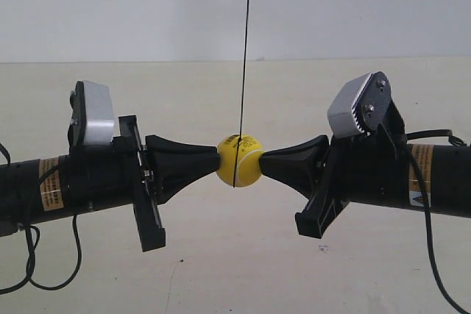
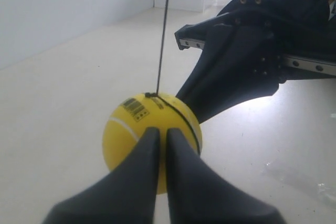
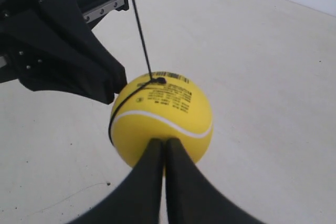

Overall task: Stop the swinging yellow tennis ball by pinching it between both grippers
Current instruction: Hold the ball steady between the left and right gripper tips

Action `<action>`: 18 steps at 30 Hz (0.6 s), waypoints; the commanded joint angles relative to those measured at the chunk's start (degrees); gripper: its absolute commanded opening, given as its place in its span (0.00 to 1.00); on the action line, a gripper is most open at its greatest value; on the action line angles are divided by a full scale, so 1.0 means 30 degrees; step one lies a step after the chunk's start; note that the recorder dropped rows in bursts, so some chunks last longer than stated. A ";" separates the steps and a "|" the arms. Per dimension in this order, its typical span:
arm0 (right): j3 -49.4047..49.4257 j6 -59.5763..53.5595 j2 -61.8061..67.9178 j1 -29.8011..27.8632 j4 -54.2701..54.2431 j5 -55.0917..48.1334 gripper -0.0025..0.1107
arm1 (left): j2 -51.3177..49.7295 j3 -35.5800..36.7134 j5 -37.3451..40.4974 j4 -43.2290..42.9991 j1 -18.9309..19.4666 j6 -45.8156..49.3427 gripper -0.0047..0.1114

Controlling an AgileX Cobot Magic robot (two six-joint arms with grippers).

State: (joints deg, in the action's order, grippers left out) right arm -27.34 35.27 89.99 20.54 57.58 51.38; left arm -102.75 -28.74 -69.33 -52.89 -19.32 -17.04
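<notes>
Mid-scene, above the pale tabletop [image 1: 235, 270]: the arm at the exterior view's left [image 1: 66, 178] and the arm at the exterior view's right [image 1: 441, 178] both lie roughly horizontal, wedge tips pointing at each other. The yellow tennis ball [image 1: 239, 160] hangs on a dark string [image 1: 245, 49] right between them, clear of the table. On the left gripper [image 2: 163, 132] the fingers are together with only a thin slit, tips butted against the ball, not around it. Same for the right gripper [image 3: 164, 142], on the opposite side. Contact looks firm at both ends, though the wrist views are too close to be sure.
</notes>
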 commanded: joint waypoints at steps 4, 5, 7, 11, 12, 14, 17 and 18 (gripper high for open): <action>-0.0092 0.0010 -0.0069 0.0007 0.0138 0.0204 0.02 | 0.0052 -0.0011 -0.0210 -0.0163 -0.0079 0.0072 0.08; -0.0092 0.0010 -0.0069 0.0007 0.0138 0.0204 0.02 | 0.0052 -0.0011 -0.0210 -0.0163 -0.0079 0.0072 0.08; -0.0092 0.0008 -0.0069 0.0007 0.0138 0.0204 0.02 | 0.0052 -0.0011 -0.0210 -0.0161 -0.0079 0.0037 0.08; -0.0092 0.0008 -0.0069 0.0007 0.0138 -0.0108 0.02 | 0.0052 0.0025 -0.0210 -0.0161 -0.0079 0.0037 0.08; -0.0092 0.0008 -0.0069 0.0007 0.0138 -0.0133 0.02 | 0.0052 0.0025 -0.0210 -0.0161 -0.0079 0.0037 0.08; -0.0092 0.0008 -0.0069 0.0007 0.0138 -0.0133 0.02 | 0.0052 0.0025 -0.0210 -0.0161 -0.0079 0.0037 0.08; -0.0092 0.0008 -0.0069 0.0007 0.0138 -0.0133 0.02 | 0.0052 0.0025 -0.0210 -0.0161 0.0049 0.0037 0.08; -0.0092 0.0008 -0.0069 0.0007 0.0138 -0.0152 0.02 | 0.0052 0.0025 -0.0210 -0.0161 0.0131 -0.0010 0.08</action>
State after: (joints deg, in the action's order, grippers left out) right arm -27.34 35.37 89.99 20.54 57.63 50.94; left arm -102.75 -28.74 -69.33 -53.13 -19.32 -17.04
